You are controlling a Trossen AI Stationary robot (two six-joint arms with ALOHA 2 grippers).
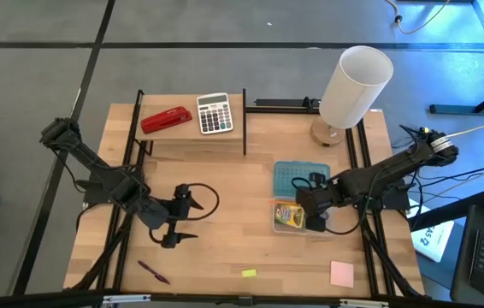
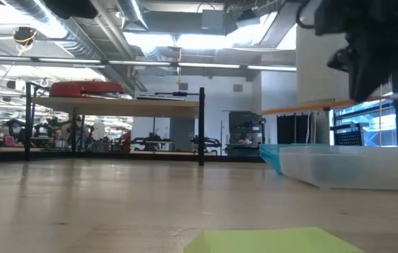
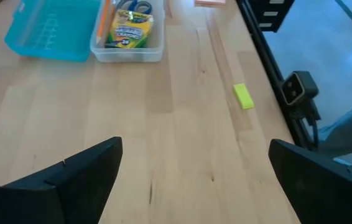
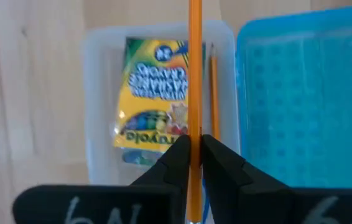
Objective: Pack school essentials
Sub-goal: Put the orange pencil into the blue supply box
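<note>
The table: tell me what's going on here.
The right gripper is shut on an orange pencil, holding it above the clear box, where the crayon box and another pencil already lie. The left gripper hangs open over bare wood. The purple pen, yellow piece and pink note pad remain unpacked.

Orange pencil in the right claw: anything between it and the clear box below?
Nothing visible. The right claw holds the orange pencil over the open clear box, lengthwise along it, beside the crayon box; another pencil already lies inside.
</note>
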